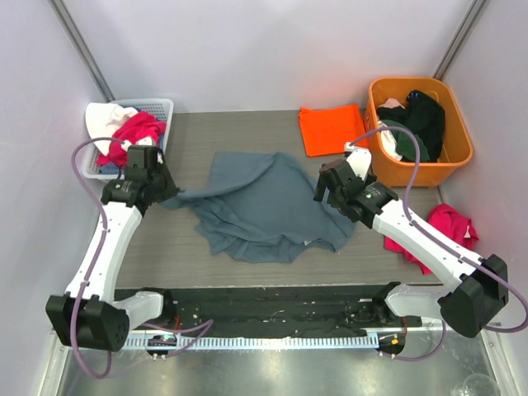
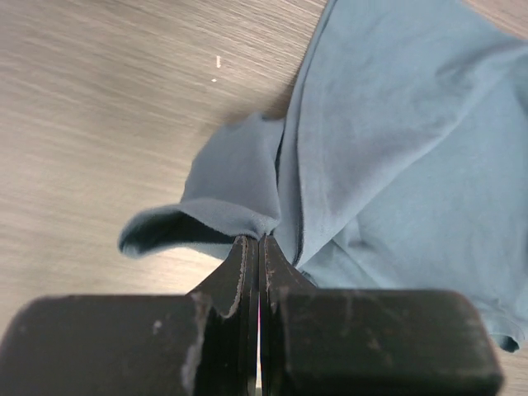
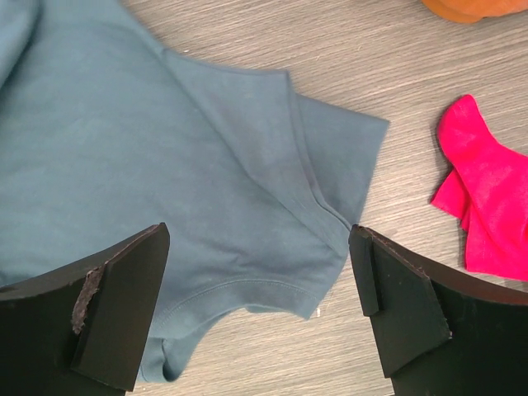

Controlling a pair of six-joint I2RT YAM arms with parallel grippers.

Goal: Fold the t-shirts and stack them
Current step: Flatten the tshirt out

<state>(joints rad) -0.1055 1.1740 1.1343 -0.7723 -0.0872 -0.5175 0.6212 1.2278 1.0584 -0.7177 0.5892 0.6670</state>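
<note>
L fingers (image 2: 246, 266) pinch sleeve, blue-grey tee (image 1: 264, 206) crumpled, unfolded

large t-shirt (image 1: 264, 206) central, folded t-shirt (image 1: 330, 129) behind, tub (image 1: 425, 171) further right

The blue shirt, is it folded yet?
No. The blue shirt lies rumpled and spread out, one corner pinched in the left pincer.

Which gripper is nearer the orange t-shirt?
Right. The right gripper, open, is just near-side of the orange t-shirt; the left gripper, shut on the blue-grey t-shirt, is far leftward.
</note>
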